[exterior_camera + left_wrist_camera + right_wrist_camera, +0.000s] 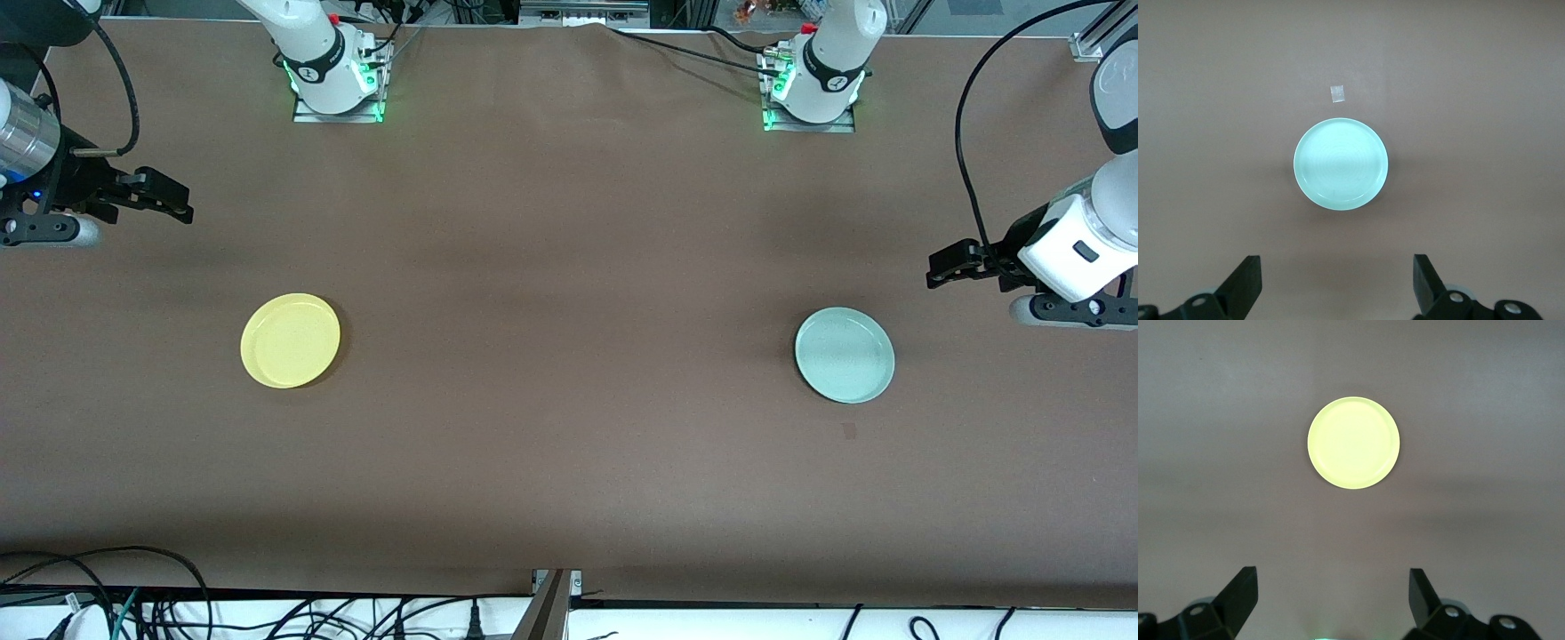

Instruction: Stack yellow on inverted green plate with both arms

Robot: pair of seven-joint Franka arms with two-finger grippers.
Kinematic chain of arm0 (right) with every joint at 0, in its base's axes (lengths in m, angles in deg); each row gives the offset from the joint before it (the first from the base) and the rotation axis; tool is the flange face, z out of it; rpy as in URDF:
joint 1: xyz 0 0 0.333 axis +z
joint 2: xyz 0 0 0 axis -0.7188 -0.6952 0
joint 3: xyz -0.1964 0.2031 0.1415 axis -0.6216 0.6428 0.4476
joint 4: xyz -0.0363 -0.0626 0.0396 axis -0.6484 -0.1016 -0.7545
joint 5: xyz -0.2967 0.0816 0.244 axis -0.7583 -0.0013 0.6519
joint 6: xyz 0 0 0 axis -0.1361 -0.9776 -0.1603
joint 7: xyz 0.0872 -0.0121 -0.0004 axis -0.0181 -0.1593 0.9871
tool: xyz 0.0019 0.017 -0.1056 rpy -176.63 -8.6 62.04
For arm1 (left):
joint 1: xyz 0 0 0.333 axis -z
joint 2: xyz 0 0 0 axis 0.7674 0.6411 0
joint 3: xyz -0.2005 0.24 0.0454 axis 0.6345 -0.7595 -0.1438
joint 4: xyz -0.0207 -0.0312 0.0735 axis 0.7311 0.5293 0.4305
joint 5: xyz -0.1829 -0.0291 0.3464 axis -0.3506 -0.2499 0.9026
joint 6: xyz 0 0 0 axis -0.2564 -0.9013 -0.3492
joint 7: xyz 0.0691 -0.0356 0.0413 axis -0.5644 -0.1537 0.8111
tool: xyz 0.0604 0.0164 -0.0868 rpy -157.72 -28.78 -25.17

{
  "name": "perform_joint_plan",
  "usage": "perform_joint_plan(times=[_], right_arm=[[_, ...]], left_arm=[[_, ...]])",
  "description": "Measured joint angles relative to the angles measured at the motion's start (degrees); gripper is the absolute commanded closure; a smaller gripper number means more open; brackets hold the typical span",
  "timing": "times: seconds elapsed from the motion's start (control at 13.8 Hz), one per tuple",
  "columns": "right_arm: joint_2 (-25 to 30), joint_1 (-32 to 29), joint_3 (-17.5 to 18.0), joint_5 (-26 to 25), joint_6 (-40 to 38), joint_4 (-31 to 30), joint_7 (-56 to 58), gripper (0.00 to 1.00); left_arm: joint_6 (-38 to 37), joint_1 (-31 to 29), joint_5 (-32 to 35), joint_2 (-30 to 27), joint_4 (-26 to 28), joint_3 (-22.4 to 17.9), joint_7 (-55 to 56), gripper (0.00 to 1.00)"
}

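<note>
The yellow plate point(290, 340) lies flat on the brown table toward the right arm's end, its rim facing up; it also shows in the right wrist view point(1353, 443). The pale green plate point(845, 355) lies flat toward the left arm's end and shows in the left wrist view point(1341, 164). My right gripper point(182, 203) hangs open and empty in the air, off to the side of the yellow plate point(1332, 573). My left gripper point(935, 268) hangs open and empty in the air beside the green plate point(1336, 263). Neither gripper touches a plate.
A small square mark point(849, 431) lies on the table just nearer to the front camera than the green plate; it also shows in the left wrist view point(1337, 93). The arm bases point(338, 80) point(811, 89) stand along the table's back edge. Cables hang along the front edge.
</note>
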Motion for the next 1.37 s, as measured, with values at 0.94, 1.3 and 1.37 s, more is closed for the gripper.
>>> perform_joint_plan(times=[0.94,1.3,1.37], right_arm=[[0.0,0.0,0.0,0.0,-0.2,0.0,0.0,0.00],[0.0,0.0,0.0,0.0,-0.2,0.0,0.0,0.00],[0.0,0.0,0.0,0.0,-0.2,0.0,0.0,0.00]], left_arm=[[-0.1,-0.2,0.0,2.0,-1.6,-0.1,0.0,0.00],[0.0,-3.1,0.0,5.4,-1.7,-0.5,-1.4,0.00],[0.5,-3.7,-0.3,6.4,-1.7,-0.6,-1.4,0.00]])
